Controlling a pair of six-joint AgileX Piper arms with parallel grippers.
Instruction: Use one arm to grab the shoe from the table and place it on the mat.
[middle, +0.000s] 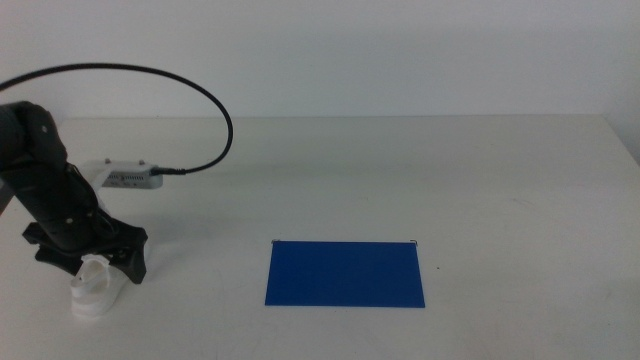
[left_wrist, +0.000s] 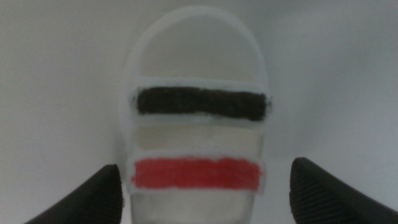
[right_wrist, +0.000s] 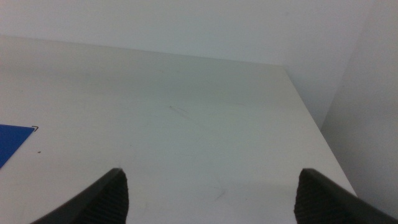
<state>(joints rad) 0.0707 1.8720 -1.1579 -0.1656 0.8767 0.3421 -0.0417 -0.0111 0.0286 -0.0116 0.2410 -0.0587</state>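
Lowered: left gripper (middle: 93, 268) over shoe (middle: 90, 290), jaws spread either side, not gripping
Shoe: on table (middle: 400, 170), 9 o'clock of mat (middle: 345, 273), apart
Right gripper (right_wrist: 211, 196): spread wide, holding nothing

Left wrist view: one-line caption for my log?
Left gripper open astride the white shoe, jaws flanking its red strap, on the table.

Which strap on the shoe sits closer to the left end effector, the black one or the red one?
The red strap, lying right between the open left end effector jaws; the black strap sits farther along the shoe.
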